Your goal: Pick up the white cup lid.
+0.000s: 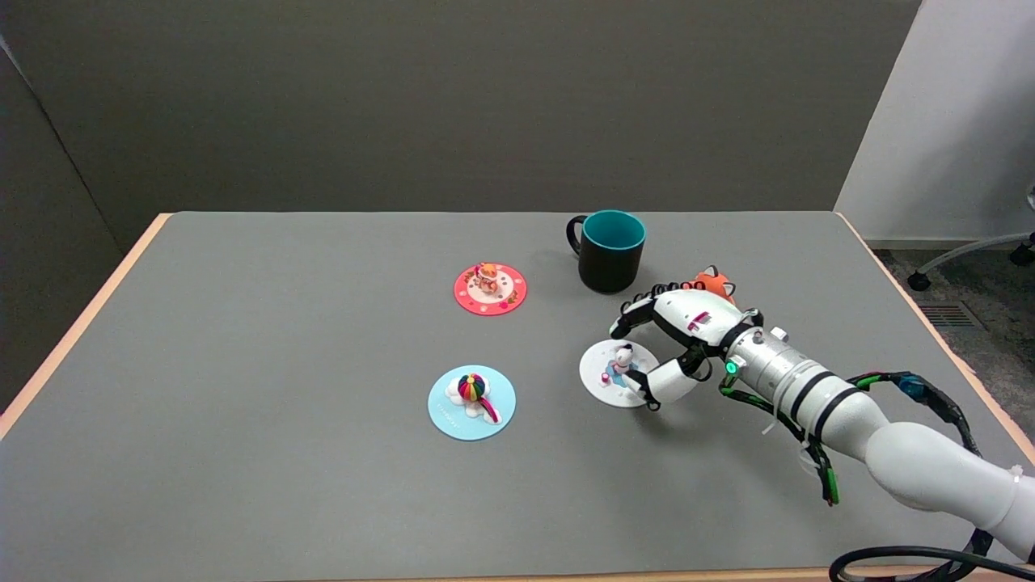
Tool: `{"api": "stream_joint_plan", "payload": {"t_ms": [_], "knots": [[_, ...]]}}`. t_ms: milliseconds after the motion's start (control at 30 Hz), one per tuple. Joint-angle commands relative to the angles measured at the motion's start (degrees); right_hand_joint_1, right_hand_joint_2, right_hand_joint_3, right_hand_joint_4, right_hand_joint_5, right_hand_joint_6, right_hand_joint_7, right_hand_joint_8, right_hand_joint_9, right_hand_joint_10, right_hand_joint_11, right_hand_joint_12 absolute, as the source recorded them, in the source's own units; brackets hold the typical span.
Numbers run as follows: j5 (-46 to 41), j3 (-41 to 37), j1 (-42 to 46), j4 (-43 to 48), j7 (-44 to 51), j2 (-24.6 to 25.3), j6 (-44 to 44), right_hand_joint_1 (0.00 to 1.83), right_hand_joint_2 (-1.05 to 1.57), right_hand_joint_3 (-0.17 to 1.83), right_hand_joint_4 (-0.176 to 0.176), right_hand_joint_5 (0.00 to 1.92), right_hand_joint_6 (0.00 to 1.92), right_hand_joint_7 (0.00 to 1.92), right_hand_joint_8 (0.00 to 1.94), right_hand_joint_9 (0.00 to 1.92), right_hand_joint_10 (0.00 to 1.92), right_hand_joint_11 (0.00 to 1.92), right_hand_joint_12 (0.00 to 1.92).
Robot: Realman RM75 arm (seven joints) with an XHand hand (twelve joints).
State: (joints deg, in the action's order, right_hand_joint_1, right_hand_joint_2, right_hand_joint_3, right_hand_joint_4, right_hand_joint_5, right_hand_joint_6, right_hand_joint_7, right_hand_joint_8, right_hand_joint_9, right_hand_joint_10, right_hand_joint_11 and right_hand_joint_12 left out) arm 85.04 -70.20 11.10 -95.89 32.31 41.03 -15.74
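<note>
Right hand (675, 343) at white cup lid (618, 373), fingers spread wide around its 3 o'clock edge, nothing held. Lid flat on desk (283, 404), at 6 o'clock from black mug (610, 250). Reach apparently done; closing and lift remaining.

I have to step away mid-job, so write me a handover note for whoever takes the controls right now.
Robot hand: the right one, at the white cup lid, fingers arched over its far edge and thumb at its near right edge. It does not have a grip yet.
White cup lid: lying flat on the table, right of the blue lid, in front of the black mug.
Done: approach to the lid.
Left: close on the lid, lift it off the table.
</note>
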Motion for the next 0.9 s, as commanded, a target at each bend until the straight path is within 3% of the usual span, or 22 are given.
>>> {"api": "stream_joint_plan", "payload": {"t_ms": [33, 167, 533, 900], "knots": [[2.0, -1.1, -0.3, 1.6, 0.2, -0.2, 1.9, 0.92, 0.44, 1.0, -0.025, 0.75, 0.26, 0.67, 0.18, 0.59, 0.19, 0.43, 0.29], [2.0, -1.1, -0.3, 1.2, 0.3, -0.2, 1.8, 0.93, 0.45, 0.99, -0.032, 0.77, 0.29, 0.68, 0.18, 0.59, 0.19, 0.43, 0.29], [2.1, -0.3, -0.2, 0.2, 0.3, -0.2, 1.3, 0.92, 0.54, 0.9, 0.007, 0.86, 0.5, 0.77, 0.22, 0.6, 0.19, 0.45, 0.25], [2.1, 0.1, 0.0, -0.1, 0.4, 0.0, 1.0, 0.86, 0.56, 0.94, -0.004, 0.84, 0.59, 0.78, 0.26, 0.61, 0.18, 0.42, 0.3]]}}
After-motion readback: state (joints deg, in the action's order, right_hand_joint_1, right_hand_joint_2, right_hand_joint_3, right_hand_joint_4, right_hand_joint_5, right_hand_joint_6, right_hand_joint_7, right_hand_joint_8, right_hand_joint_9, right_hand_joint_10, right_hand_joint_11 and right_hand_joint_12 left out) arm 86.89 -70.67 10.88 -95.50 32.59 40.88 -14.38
